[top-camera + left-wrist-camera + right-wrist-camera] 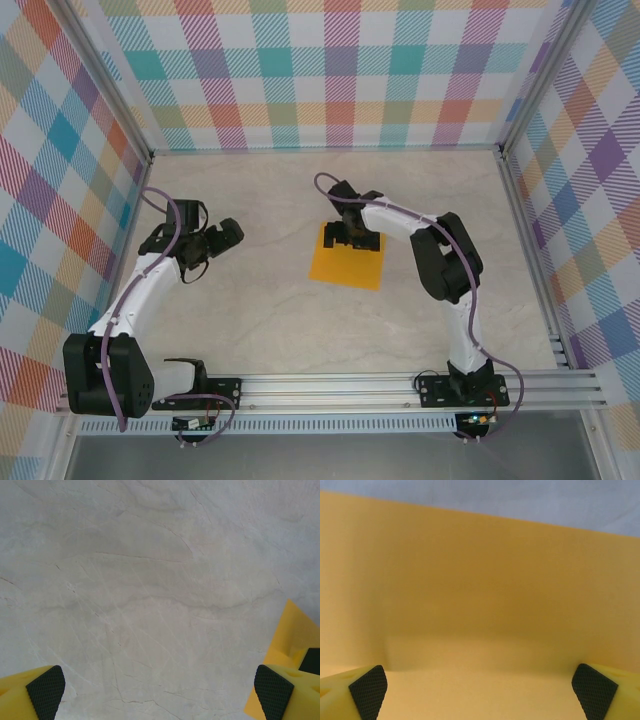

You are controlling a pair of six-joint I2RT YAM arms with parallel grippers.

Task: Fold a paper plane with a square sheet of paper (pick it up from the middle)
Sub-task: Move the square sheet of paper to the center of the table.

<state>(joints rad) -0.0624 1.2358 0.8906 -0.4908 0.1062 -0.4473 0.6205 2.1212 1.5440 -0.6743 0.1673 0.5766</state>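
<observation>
The square sheet of paper [345, 268] lies flat on the desk [250, 320], directly beneath the right tool [352, 235], whose fingers stand spread over its far half, pinching nothing. The left tool [222, 238], also spread, hangs well apart; the sheet lies to its right.

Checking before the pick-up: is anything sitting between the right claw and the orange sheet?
Nothing visible. The right claw hangs open directly over the square sheet of paper, with plain orange paper between its fingertips. The left claw is open off to the side over the table.
</observation>
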